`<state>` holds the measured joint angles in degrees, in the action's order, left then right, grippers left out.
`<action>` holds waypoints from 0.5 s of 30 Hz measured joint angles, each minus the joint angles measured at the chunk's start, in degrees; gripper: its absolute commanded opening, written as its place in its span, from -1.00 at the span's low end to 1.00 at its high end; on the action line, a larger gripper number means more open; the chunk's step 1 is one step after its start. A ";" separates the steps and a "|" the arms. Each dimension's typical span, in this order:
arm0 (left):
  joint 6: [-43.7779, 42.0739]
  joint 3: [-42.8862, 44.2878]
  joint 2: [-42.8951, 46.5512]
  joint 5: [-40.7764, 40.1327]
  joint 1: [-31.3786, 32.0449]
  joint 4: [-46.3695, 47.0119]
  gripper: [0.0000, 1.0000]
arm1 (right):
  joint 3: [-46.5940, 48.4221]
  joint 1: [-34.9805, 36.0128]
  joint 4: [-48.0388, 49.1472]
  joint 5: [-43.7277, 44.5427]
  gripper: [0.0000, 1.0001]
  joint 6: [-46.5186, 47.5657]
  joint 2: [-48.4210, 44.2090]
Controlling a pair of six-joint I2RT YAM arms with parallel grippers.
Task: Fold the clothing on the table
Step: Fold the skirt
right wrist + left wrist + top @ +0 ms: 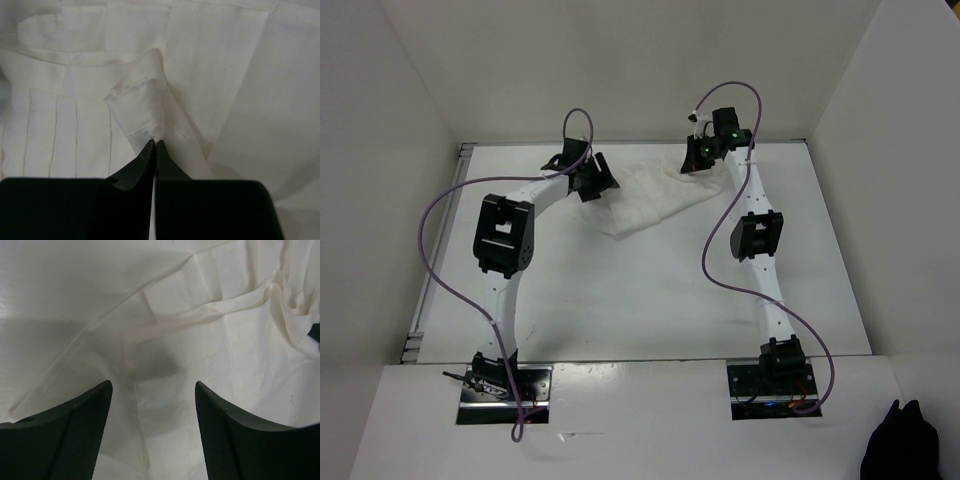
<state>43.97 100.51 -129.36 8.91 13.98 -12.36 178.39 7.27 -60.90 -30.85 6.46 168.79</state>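
The white clothing [645, 195] lies crumpled at the far middle of the table [620, 300], between the two arms. My left gripper [592, 178] hovers over its left edge, open, with nothing between the fingers [80, 435]; creased fabric [200, 325] lies below them. My right gripper [705, 152] sits at the garment's far right corner, shut on a pinched, hemmed fold of the clothing [137, 107] that rises from the fingertips [149, 150]. Pleated fabric [55, 135] spreads to the left of that fold.
White walls stand on the left, back and right of the table. Purple cables loop from both arms. A black object [905, 445] sits off the table at the near right corner.
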 measured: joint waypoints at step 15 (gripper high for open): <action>0.52 5.05 -2.12 -0.07 1.16 -0.55 -0.90 | 0.00 0.00 -0.02 -0.17 -1.00 0.00 0.00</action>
<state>44.49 105.56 -131.48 8.84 15.14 -12.91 178.39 7.27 -60.93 -31.03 6.46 168.79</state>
